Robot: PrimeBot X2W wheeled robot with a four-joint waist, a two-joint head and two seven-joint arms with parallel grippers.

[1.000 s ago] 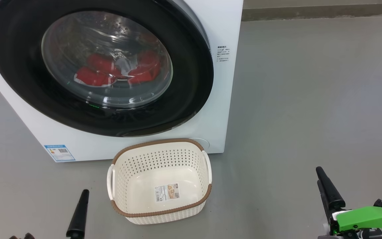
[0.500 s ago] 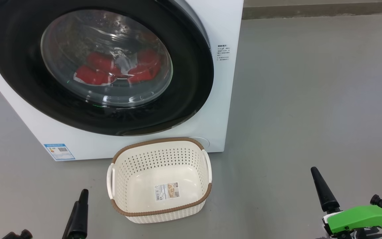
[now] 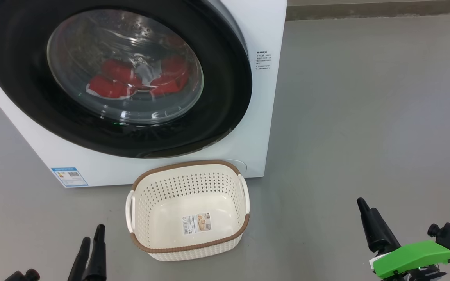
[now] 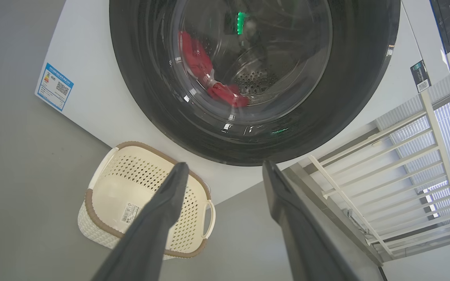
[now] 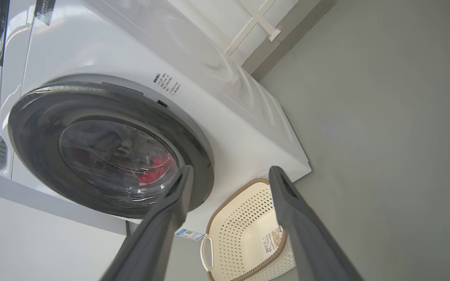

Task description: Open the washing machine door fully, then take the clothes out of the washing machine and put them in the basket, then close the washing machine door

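Door first: large round washing machine door [image 3: 123, 70], glossy black rim and bulging glass window, sits shut on the big white front-loading washing machine [image 3: 260, 117]; bright red clothes [image 3: 109, 86] lie inside it behind the glass, and the small cream perforated basket with brown rim [image 3: 188, 166] stands empty just in front of it. Left claw [image 4: 225, 164] and right claw [image 5: 231, 168] are both spread wide, holding nothing, low and well short of the washing machine. Can't make out a handle, so I'd hook a finger behind the rim's free edge, pull along the hinge arc rather than straight out, and mind the basket.
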